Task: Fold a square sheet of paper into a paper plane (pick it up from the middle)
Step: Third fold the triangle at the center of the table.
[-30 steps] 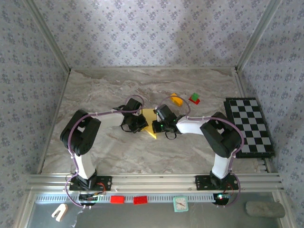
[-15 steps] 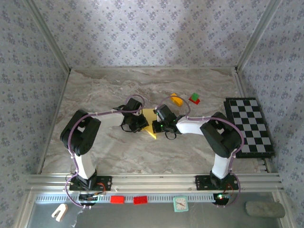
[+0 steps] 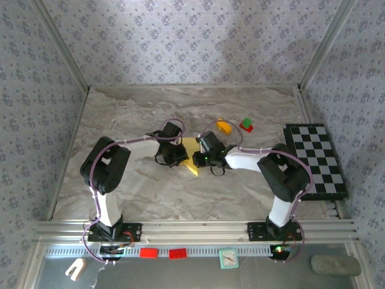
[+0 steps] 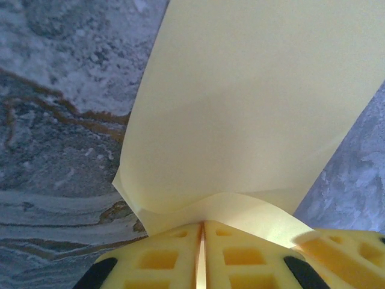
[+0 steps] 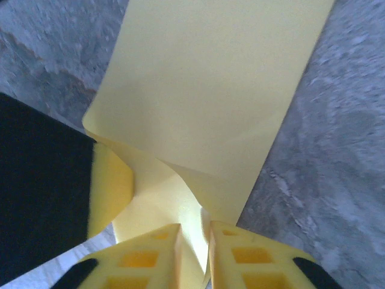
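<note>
1. The square sheet of paper (image 3: 191,160), partly folded, sits at the centre of the table (image 3: 180,195), held from both sides, likely to work a crease.
2. At nine o'clock, the left gripper (image 4: 201,227) is clamped tight on its edge. At three o'clock, the right gripper (image 5: 195,232) has its jaws slightly parted around a fold, and we cannot tell whether it grips.
3. An orange-yellow block (image 3: 224,126) lies near at two o'clock. We judge there is room to move toward six o'clock.

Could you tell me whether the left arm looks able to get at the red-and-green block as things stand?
Probably not: the left claw is shut on the yellow paper, and the right claw lies between it and the red-and-green block.
</note>
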Robot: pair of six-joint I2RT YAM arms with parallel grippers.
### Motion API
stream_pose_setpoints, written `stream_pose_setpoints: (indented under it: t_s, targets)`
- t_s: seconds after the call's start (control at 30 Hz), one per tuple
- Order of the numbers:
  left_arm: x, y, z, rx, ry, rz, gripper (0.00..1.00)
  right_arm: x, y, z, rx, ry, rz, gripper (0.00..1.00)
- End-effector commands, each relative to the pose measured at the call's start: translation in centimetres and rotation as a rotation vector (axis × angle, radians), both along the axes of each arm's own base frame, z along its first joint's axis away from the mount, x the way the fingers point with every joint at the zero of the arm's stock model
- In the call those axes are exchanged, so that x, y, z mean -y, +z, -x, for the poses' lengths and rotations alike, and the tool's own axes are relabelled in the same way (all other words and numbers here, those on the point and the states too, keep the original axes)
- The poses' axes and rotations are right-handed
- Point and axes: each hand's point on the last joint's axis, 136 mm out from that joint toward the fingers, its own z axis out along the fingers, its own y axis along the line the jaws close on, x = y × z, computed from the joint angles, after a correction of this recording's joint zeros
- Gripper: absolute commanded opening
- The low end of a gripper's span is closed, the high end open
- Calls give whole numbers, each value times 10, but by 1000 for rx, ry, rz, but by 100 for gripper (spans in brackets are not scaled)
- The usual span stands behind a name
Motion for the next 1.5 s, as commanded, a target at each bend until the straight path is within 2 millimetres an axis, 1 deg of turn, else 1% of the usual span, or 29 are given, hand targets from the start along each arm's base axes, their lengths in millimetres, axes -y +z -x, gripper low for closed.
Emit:
stream_pose_setpoints:
  t_s: [0.0, 0.1, 0.2, 0.37, 0.5, 0.67, 0.83, 1.0, 1.13, 1.47]
  targets:
    - [-18, -31, 20, -98, -3, -112, 11, 6, 28, -3, 0, -35, -39, 27]
    - [-18, -32, 21, -102, -7, -113, 11, 14, 38, -2, -32, -63, -55, 32]
    - [-17, -32, 20, -101, -8, -111, 11, 11, 41, 3, -77, -40, -97, 33]
    - [-16, -30, 19, -96, -13, -105, 10, -12, 34, 22, -169, 70, -183, 22]
    - [-16, -30, 19, -93, -14, -103, 10, -21, 21, 32, -223, 99, -200, 14]
    - [-15, -30, 19, -96, -15, -98, 10, -28, 9, 37, -256, 114, -194, 8]
    - [-15, -31, 20, -99, -14, -98, 10, -28, -3, 38, -279, 111, -163, 7]
    - [-15, -32, 20, -100, -12, -97, 10, -34, -4, 41, -290, 136, -172, 7]
    - [-16, -33, 20, -102, -10, -98, 9, -34, -6, 41, -294, 135, -162, 7]
    - [-20, -39, 23, -117, 4, -117, 9, -23, -24, 48, -337, 116, -93, 7]
